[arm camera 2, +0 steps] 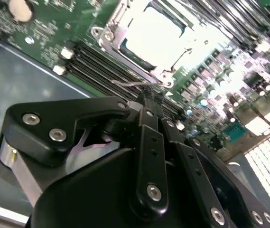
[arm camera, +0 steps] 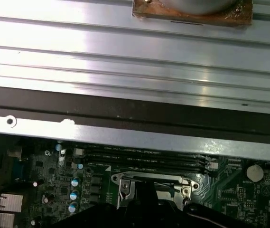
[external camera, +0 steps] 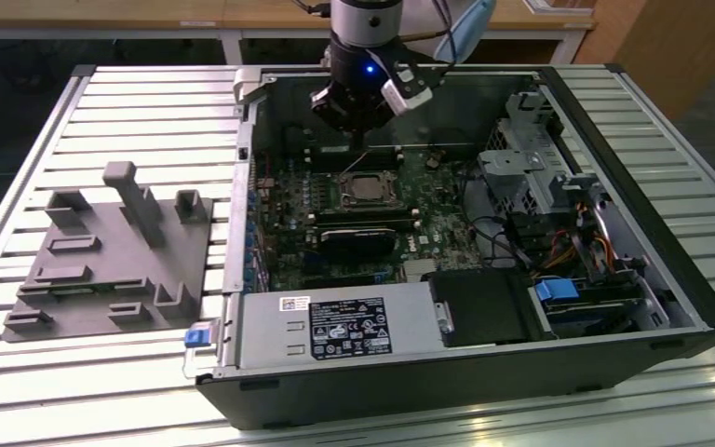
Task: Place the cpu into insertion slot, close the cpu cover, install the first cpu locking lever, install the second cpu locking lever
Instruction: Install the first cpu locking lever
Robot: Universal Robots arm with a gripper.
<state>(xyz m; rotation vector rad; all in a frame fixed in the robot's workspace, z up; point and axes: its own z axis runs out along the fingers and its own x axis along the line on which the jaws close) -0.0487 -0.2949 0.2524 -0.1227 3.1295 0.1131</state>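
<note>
Though narrow, pincer (arm camera 2: 149,96) over memory slots (arm camera 2: 97,64), beside cpu cover (arm camera 2: 110,34) and wire lever (arm camera 2: 127,83).

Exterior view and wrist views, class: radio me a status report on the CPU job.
Black gripper shut, tips by thin wire locking lever. Silvery square cpu seated, metal frame cover down over it. Long black memory slots close alongside.

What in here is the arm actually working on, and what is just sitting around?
In the job: gripper, cpu, cpu cover, wire locking lever by the gripper.

Just lying about: grey moulded tray, black cooler, power supply, memory slots.
</note>
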